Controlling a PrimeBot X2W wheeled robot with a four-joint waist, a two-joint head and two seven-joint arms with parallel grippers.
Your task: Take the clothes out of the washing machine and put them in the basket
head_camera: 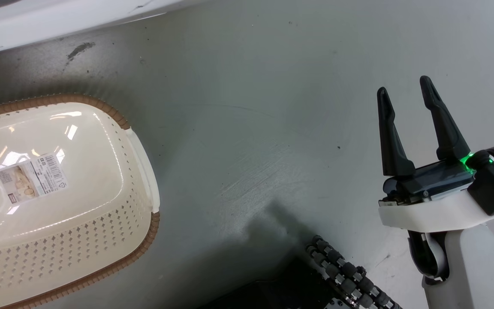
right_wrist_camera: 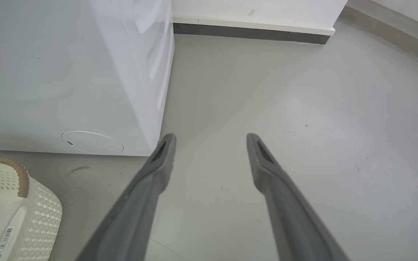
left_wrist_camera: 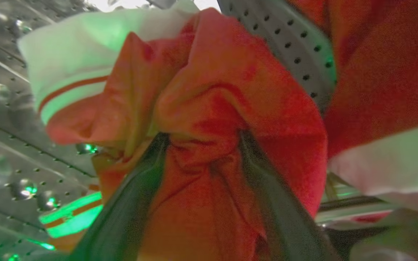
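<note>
Standing on the grey floor point(right_wrist_camera: 267, 90), the washing machine point(right_wrist_camera: 67, 72) holds the clothes point(left_wrist_camera: 230, 90), red with white trim, in its steel drum point(left_wrist_camera: 5, 119). The basket point(head_camera: 79, 253) sits just beside it. The left gripper point(left_wrist_camera: 203, 137) straddles bunched red fabric; the right gripper point(head_camera: 405, 88) is spread, holding nothing.

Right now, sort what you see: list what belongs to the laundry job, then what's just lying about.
Job: the clothes, inside the drum of the washing machine; the basket, no clothes in it; left gripper, fingers astride the cloth; right gripper, open.

Lying about: label sticker in the basket; scuff on the floor; skirting board.
</note>
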